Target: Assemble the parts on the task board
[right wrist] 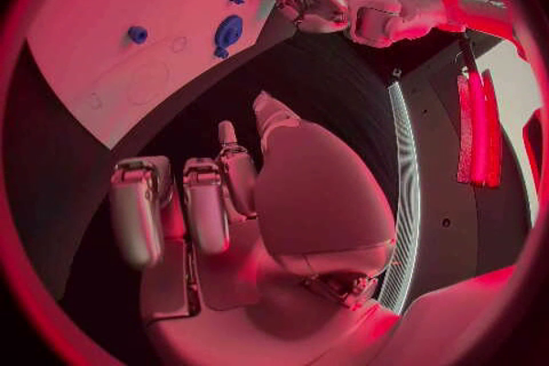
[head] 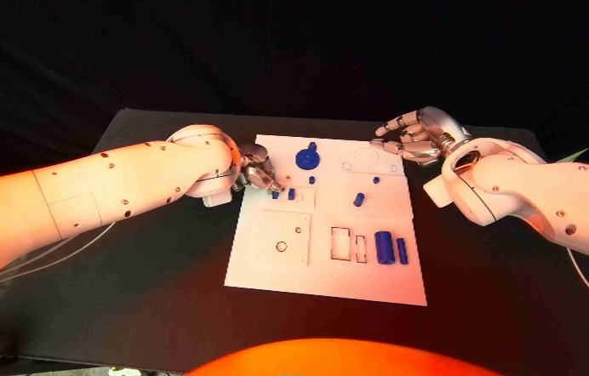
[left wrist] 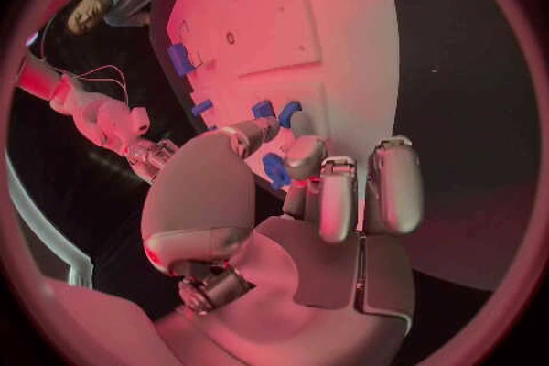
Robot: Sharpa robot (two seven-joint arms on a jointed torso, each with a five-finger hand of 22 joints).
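Task board (head: 322,257) lies mid-table (head: 147,308), white, w/ blue parts on it: a round part (head: 307,155) near the far edge, a small part (head: 358,199) at centre, two cylinders (head: 391,247) side by side toward the right.

Left hand (head: 255,172) sits at the board's left edge, fingers curled in, fingertips (left wrist: 300,156) at a blue part (left wrist: 275,170); can't tell if it's actually touched or gripped.

Right hand (head: 413,138) hovers over the far right corner, fingers loosely curled, apart, holding nothing.
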